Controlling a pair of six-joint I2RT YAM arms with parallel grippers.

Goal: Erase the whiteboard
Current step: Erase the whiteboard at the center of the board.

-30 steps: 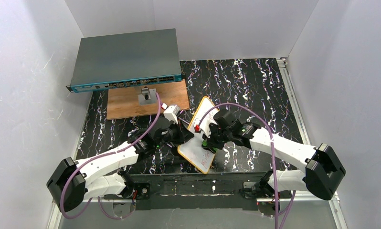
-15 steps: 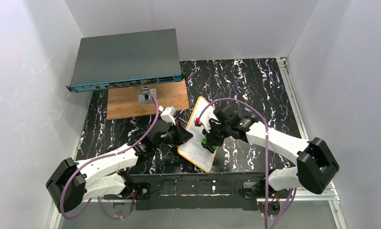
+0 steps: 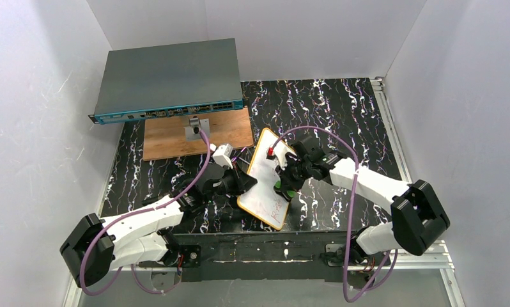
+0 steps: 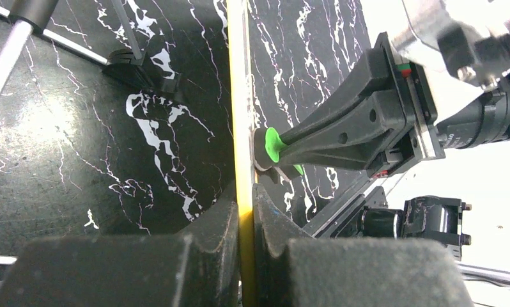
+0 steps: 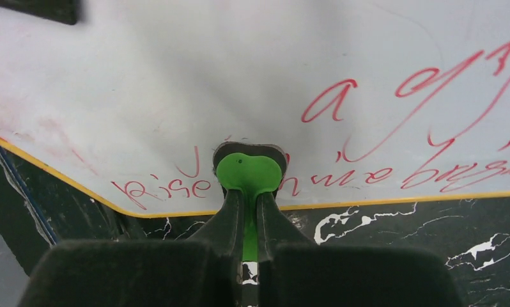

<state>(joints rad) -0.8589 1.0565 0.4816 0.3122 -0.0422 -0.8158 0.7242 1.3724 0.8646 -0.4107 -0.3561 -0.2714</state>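
Observation:
A small whiteboard (image 3: 265, 185) with a yellow rim and red writing stands tilted on the black marbled table. My left gripper (image 3: 245, 181) is shut on its left edge; the yellow rim (image 4: 241, 128) runs edge-on between the jaws. My right gripper (image 3: 283, 189) is shut on a green eraser (image 3: 282, 192) pressed against the board's face. In the right wrist view the green eraser (image 5: 248, 173) sits over red writing (image 5: 431, 89) near the board's lower rim; the upper left of the whiteboard (image 5: 144, 77) is wiped to faint smears. The eraser (image 4: 268, 147) also shows in the left wrist view.
A wooden board (image 3: 176, 137) with a small grey part lies at the back left. A grey network switch (image 3: 169, 80) stands behind it. White walls close in the table on both sides. A red-capped connector (image 3: 271, 154) on the right wrist hangs over the board.
My right gripper with the eraser has turned slightly, hardly moving across the board. The board has shifted a little, its top edge further back. The left gripper keeps hold of it.

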